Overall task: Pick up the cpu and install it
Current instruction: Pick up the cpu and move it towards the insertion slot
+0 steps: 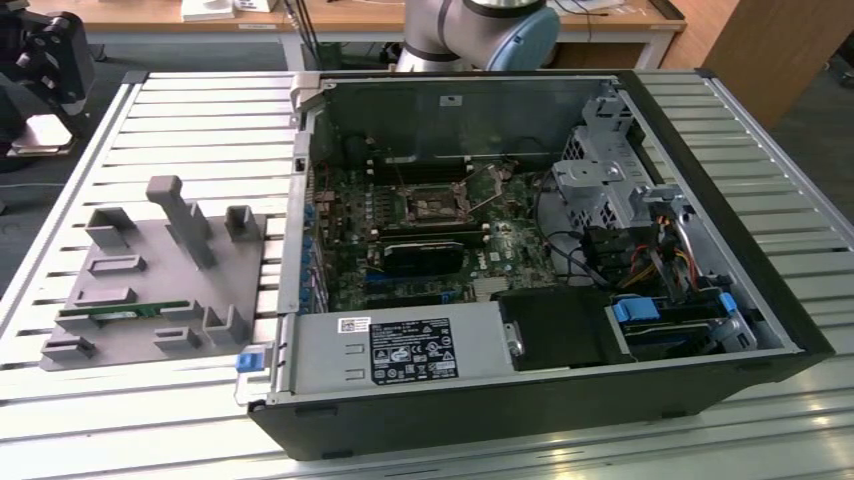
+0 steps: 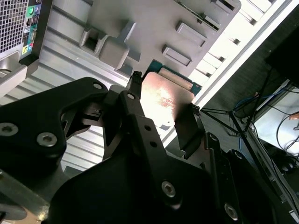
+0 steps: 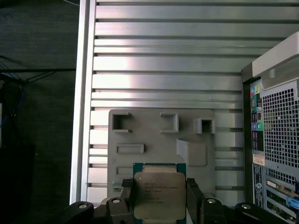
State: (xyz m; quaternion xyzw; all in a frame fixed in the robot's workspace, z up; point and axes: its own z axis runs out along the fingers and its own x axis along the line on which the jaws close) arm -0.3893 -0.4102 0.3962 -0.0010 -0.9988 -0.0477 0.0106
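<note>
An open computer case (image 1: 534, 415) lies on a slatted table (image 1: 747, 440). On the exterior view's left of the case, a grey tray (image 1: 140, 240) holds a green memory stick (image 1: 127, 312).

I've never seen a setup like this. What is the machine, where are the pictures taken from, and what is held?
It is a robot arm at a slatted metal table. The exterior view, from off the arm, shows an open computer case and, at that view's left, a grey tray with a green memory stick. Both wrist views come from cameras riding on the arm. They show its black jaws closed on the cpu, a flat silvery square chip, above the tray.
</note>
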